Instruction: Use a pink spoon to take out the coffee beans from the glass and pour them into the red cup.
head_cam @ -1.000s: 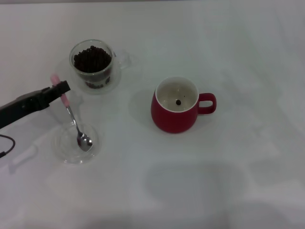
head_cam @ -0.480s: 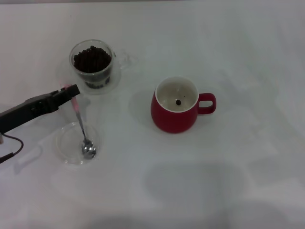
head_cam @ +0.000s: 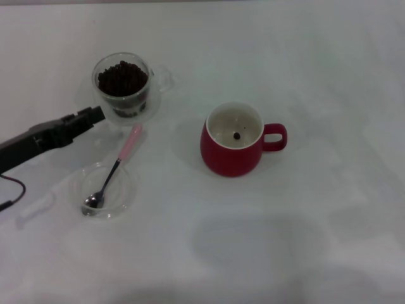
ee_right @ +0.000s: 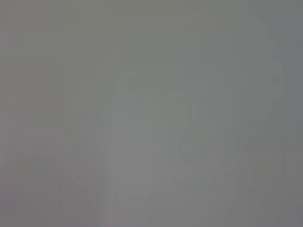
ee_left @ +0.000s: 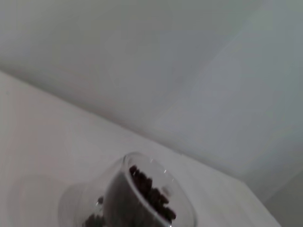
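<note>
The pink spoon (head_cam: 114, 168) lies free, its metal bowl inside a shallow clear dish (head_cam: 128, 192) and its pink handle leaning over the rim toward the glass. The glass (head_cam: 124, 95) stands at the back left, heaped with coffee beans (head_cam: 122, 77); the left wrist view shows the glass (ee_left: 124, 203) and beans (ee_left: 152, 193) close up. To the right of the spoon, the red cup (head_cam: 231, 158) holds one bean (head_cam: 236, 135). My left gripper (head_cam: 95, 116) hovers open just left of the glass, apart from the spoon handle. The right gripper is out of view.
A white tabletop (head_cam: 297, 240) stretches around everything. The left arm reaches in from the left edge, with a dark cable below it. The right wrist view is plain grey.
The left gripper has let go of the spoon. The spoon tipped over, handle now pointing up toward the glass, bowl slid left in the dish. The gripper moved slightly up toward the glass.
</note>
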You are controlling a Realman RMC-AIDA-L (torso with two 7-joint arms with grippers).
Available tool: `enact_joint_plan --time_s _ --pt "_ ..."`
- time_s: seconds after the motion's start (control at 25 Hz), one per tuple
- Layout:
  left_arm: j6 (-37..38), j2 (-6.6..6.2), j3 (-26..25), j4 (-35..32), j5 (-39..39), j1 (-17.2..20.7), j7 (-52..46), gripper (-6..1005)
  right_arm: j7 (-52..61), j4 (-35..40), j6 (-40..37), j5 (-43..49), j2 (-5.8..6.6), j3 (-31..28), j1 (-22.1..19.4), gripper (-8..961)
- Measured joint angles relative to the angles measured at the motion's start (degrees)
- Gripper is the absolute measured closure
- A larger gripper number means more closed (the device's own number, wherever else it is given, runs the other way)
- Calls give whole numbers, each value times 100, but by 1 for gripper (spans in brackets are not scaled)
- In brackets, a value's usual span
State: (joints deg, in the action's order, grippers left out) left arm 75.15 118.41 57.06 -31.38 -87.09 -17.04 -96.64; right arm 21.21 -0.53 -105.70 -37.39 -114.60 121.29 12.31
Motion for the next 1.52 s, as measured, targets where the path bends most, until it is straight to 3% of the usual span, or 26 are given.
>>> enact_joint_plan --time_s 0.32,0.44,0.72,0.8,0.88,1.16,1.52 --pt "698 -8 -394 -513 166 200 860 657 5 42 -69 4 0 0 31 226" --pt "1145 -5 -763 -559 350 202 1733 649 -9 44 -181 4 0 0 43 226" --pt "1180 29 -1146 -511 669 234 2780 648 -49 4 -561 4 -14 3 -12 226" --pt "1158 39 -1508 -223 952 277 3483 648 -47 3 -591 4 -24 6 -37 226" --pt "1157 40 -1604 -142 1019 293 3655 648 -34 6 -604 3 -36 24 -74 226" --pt "1020 42 -2635 433 1156 389 4715 646 -38 8 -615 62 -51 199 -152 226" --pt "851 60 -4316 1261 1265 480 6104 512 -90 28 -674 8 -37 1 -94 226"
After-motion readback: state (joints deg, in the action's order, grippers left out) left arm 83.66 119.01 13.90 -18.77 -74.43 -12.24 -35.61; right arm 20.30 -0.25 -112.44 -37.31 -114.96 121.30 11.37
